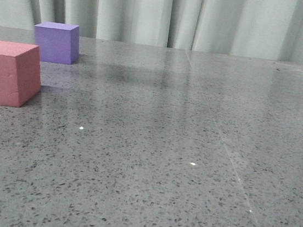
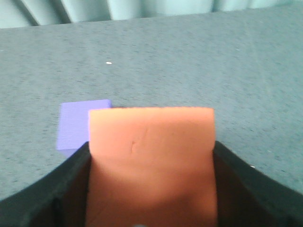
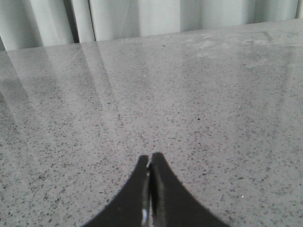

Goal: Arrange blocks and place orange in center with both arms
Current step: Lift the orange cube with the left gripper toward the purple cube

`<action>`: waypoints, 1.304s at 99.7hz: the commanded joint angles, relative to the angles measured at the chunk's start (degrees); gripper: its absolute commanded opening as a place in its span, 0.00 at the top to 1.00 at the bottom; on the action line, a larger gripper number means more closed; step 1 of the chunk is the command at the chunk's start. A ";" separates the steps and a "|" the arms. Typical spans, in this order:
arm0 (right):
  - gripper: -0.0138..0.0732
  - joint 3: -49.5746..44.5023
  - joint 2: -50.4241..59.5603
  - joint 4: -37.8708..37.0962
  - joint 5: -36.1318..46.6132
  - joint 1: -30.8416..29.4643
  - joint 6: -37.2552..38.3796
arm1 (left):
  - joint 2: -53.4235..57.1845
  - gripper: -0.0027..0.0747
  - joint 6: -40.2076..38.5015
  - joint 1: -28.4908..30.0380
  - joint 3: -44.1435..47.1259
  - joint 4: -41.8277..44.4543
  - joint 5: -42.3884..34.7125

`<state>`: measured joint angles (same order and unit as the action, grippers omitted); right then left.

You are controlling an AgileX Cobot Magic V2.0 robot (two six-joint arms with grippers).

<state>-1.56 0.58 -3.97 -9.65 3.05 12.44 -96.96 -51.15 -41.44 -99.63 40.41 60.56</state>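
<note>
Speckled grey tabletop carries pink-red cube and purple cube at left; left gripper clamps the orange cube aloft; right gripper is clenched, holding nothing.

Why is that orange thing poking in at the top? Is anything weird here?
The orange cube is up in the air, held by the left gripper, not sitting with the purple cube and pink-red cube. Nothing looks broken.
</note>
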 commanded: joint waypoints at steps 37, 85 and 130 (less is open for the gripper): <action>0.92 0.77 -0.41 -0.03 4.75 -0.34 -0.50 | 10.90 0.63 0.81 8.57 18.24 -1.09 -14.52; 0.92 0.77 -0.41 -0.03 4.75 -0.34 -0.50 | 10.95 0.63 1.59 13.97 28.16 -4.10 -24.60; 0.92 0.77 -0.41 -0.03 4.75 -0.34 -0.50 | 8.88 0.63 1.59 13.97 29.46 -4.51 -28.33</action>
<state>-1.56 0.58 -3.97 -9.65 3.05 12.44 -89.30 -49.53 -27.68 -68.75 35.18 35.01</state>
